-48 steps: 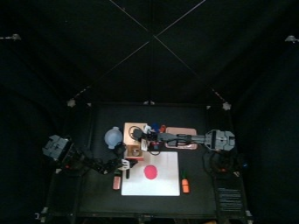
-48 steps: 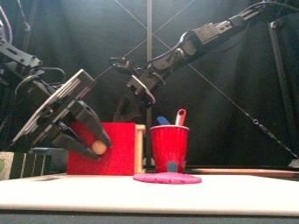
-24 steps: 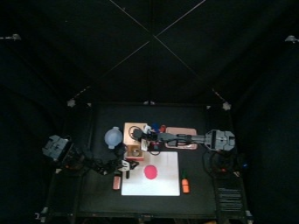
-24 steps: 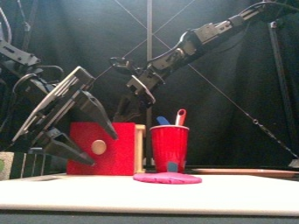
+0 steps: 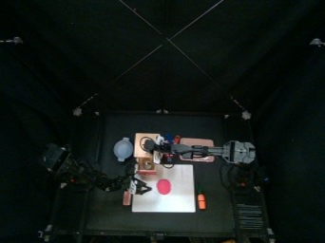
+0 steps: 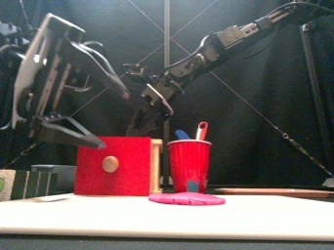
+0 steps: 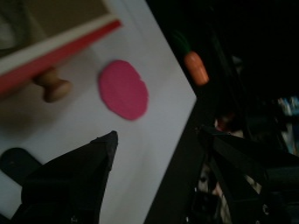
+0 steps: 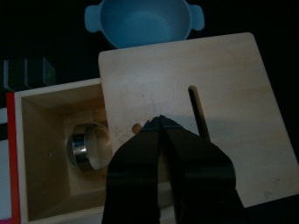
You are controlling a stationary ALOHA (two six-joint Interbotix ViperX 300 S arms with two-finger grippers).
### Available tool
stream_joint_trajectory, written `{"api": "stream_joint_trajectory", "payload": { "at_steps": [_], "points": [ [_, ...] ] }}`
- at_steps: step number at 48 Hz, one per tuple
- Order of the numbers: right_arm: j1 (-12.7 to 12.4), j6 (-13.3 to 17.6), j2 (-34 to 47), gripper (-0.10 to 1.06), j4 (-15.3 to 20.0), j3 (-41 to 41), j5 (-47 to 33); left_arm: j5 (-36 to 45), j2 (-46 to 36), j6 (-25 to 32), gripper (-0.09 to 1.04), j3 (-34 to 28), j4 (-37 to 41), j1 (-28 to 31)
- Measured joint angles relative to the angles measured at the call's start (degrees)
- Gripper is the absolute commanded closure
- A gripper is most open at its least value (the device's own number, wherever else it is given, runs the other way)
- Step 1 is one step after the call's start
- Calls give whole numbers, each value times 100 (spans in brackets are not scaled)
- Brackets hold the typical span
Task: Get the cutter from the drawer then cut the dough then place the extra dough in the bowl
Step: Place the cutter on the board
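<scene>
The wooden box [image 8: 193,105] has its red drawer front [image 6: 111,166] pulled out, and the round metal cutter [image 8: 84,147] lies inside the open drawer. My right gripper [image 8: 163,129] is shut, its tips resting on the box top [image 5: 162,147]. My left gripper [image 6: 115,119] hangs open above and left of the drawer knob [image 7: 52,86], holding nothing. The flat pink dough [image 5: 168,188] lies on the white board [image 5: 188,204], also seen as dough [image 7: 122,89] beyond my left jaws. The blue-grey bowl [image 8: 140,22] stands left of the box.
A red cup [image 6: 189,164] with a blue and a red toy knife stands right of the drawer. An orange toy [image 5: 200,201] lies at the board's right edge, and a pink block [image 5: 127,197] at its left edge.
My left gripper let go of the drawer knob, opened, and lifted up and back toward the left. The right arm stayed on the box.
</scene>
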Motion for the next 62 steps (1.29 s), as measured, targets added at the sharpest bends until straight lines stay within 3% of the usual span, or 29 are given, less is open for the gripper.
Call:
{"api": "stream_joint_trajectory", "payload": {
  "at_steps": [7, 17, 22, 29, 40, 45, 62],
  "points": [
    [105, 35, -53, 93, -9, -26, 44, 35, -176, 141, 7, 123, 844, 343],
    [431, 18, -308, 93, 0, -79, 483, 158, -703, 686, 50, 193, 1907, 949],
    [580, 0, -431, 91, 0, -132, 624, 185, -1160, 1037, 61, 439, 2303, 1151],
    [703, -35, -466, 79, 18, -149, 738, 158, -1758, 1433, 62, 870, 2566, 1327],
    [694, 26, -457, 31, 88, -167, 765, 79, -2909, 1916, 62, 1529, 2646, 1371],
    [694, 62, -396, 20, 158, -237, 765, 79, -3138, 2048, 62, 1626, 2663, 1389],
    [677, 70, 97, 18, 220, -598, 993, 70, -3173, 2171, 62, 1652, 2672, 1477]
  ]
}}
